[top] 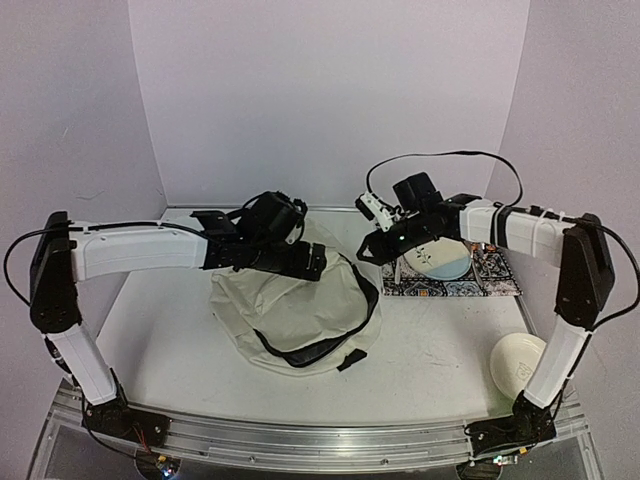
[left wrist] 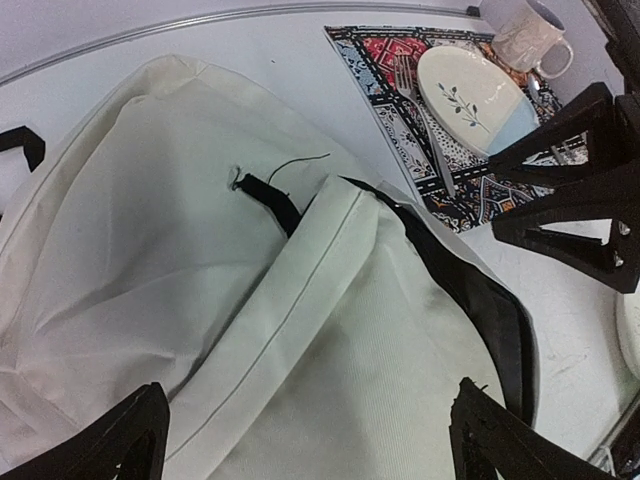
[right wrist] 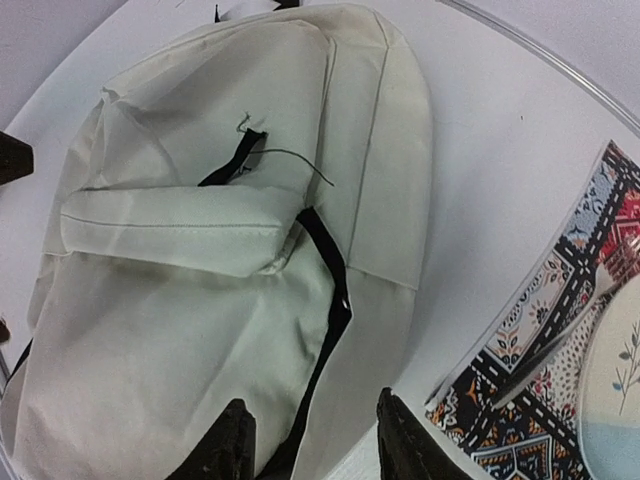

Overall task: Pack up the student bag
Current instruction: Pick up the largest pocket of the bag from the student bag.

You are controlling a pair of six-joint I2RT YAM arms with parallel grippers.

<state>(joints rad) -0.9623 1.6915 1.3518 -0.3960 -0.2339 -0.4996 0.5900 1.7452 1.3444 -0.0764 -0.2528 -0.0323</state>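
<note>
student bag beneath wide left gripper, ungripped

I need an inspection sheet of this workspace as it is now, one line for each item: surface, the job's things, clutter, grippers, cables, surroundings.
surface: white table, bare parts look clean.
job's things: student bag lies flat in the middle of the table, with a black zipper band along its edge; nothing seen going in.
clutter: patterned placemat at the far right carries a plate, a fork and a mug; a white dish lies beside the right arm.
grippers: left gripper open above the bag; right gripper open at the bag's edge; neither holds anything.
cables: black cable loops high over the right arm.
surroundings: plain pale walls; nothing else seen.
</note>
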